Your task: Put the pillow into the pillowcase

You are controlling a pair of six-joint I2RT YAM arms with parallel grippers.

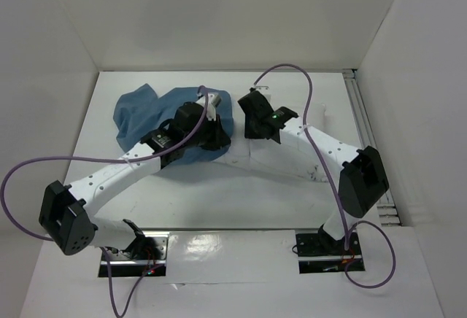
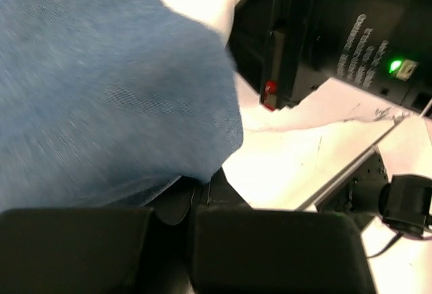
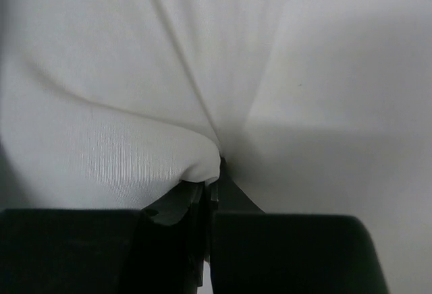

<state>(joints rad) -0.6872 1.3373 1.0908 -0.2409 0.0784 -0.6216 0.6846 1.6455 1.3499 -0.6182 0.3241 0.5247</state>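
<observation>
The left pincer [image 2: 202, 196] is clamped on an edge of the pillowcase [image 2: 101, 92]. The right pincer [image 3: 212, 189] is clamped on a fold of the pillow [image 3: 135, 71]. The left should lift its edge to hold the mouth wide (opening not visible) while the right feeds the pillow in. The case, bunched ahead of the left pincer, appears empty.

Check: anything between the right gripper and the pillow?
Nothing. The right wrist view shows the right gripper shut directly on a fold of the pillow.

left tool [image 2: 202, 185] clamped, right tool [image 3: 214, 176] clamped
</observation>
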